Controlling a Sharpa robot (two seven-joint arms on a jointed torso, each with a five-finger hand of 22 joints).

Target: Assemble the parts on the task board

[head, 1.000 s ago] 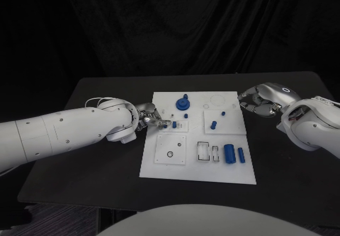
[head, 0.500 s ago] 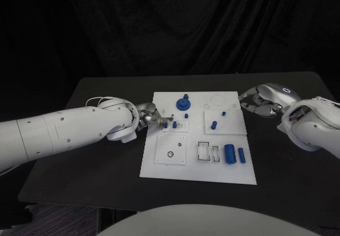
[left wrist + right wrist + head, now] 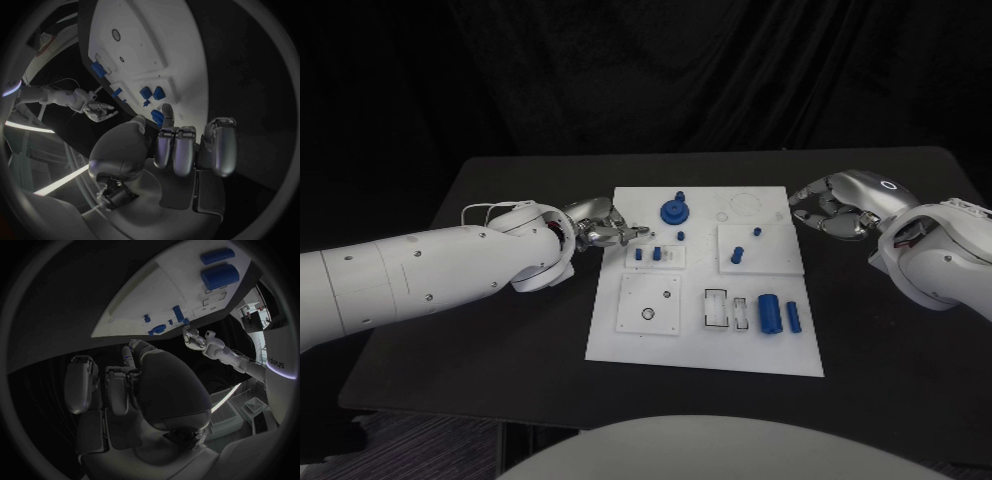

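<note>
- The white task board (image 3: 704, 340) is lying in the middle of the black table (image 3: 488, 330), carrying several raised white plates
- A round blue gear-like part (image 3: 674, 211) with an upright stem is standing near the board's far edge
- Two short blue pegs (image 3: 648, 254) are standing side by side in a small plate on the board's left half, with a smaller blue peg (image 3: 679, 236) sitting just beyond them
- A square plate to their right is holding two small blue pegs (image 3: 737, 254)
- A thick blue cylinder (image 3: 767, 310) and a slimmer blue piece (image 3: 792, 316) are lying side by side near the board's right edge, beside two rectangular slots (image 3: 724, 308)
- The left hand (image 3: 599, 229) is hovering at the board's left edge, fingers pointing at the board; it is holding nothing I can make out, and the two pegs are standing just beside its fingertips, apart from them
- The right hand (image 3: 828, 211) is hanging just off the board's far right corner with fingers curled in on nothing, well apart from the blue parts
</note>
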